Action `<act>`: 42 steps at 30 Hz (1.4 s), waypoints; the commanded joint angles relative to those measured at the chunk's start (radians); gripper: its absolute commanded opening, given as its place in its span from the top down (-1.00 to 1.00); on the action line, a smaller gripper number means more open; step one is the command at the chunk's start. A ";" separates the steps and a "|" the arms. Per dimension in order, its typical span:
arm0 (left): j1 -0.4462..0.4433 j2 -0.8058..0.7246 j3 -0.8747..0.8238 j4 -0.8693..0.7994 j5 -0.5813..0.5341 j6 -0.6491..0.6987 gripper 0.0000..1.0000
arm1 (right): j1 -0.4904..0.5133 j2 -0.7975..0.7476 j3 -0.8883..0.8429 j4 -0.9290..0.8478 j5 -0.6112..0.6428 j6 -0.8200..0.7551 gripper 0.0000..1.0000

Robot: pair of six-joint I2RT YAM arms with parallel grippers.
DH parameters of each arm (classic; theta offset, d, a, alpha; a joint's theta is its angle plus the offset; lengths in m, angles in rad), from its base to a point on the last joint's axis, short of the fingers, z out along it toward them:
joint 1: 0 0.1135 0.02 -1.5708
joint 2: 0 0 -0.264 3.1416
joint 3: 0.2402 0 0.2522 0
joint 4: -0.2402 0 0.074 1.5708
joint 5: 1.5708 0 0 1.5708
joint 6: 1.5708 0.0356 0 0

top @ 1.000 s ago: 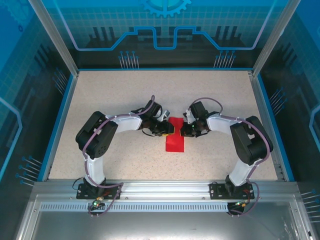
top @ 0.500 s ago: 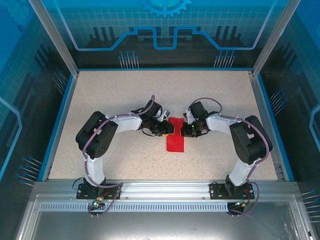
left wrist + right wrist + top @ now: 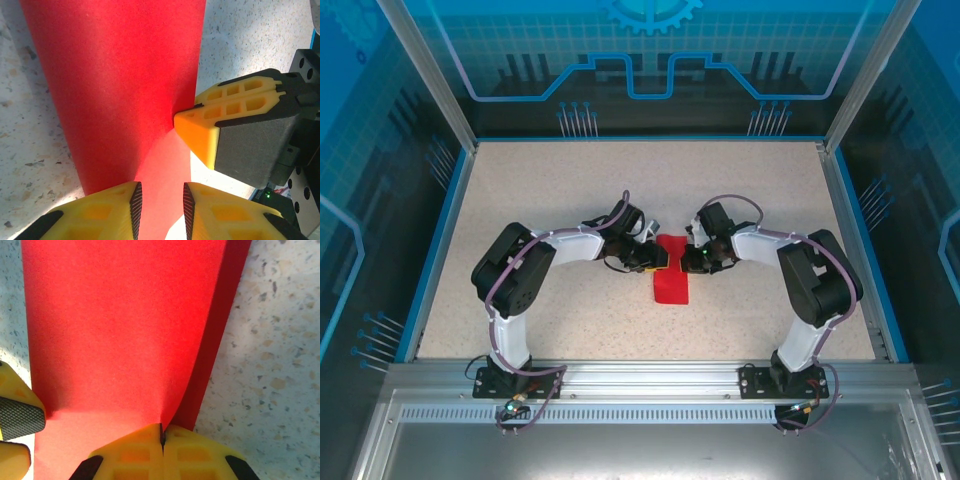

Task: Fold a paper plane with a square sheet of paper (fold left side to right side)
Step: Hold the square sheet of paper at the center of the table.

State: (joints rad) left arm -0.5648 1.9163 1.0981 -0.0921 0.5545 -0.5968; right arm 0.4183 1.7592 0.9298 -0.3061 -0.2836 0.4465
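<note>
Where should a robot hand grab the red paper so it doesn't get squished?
Probably by its thin loose edge, coming in low from the side. The red paper lies flat on the table, so there is nothing to grab from above. The right hand pinches its top layer's edge that way.

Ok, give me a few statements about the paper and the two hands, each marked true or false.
The red paper lies on the table between the two hands. True.
The right hand is wide open. False: its jaws are shut on the paper's edge.
The left hand has a gap between its jaws. True.
The paper is one flat unfolded layer. False: it is folded, with layers overlapping.
</note>
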 commanded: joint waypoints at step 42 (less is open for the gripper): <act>0.005 0.015 0.000 0.001 -0.005 -0.006 0.39 | 0.034 -0.037 0.012 -0.047 0.016 0.005 0.89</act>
State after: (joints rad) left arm -0.5648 1.9163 1.0977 -0.0917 0.5545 -0.5972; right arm 0.4343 1.7206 0.9298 -0.3321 -0.2687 0.4473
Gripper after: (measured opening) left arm 0.308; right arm 0.058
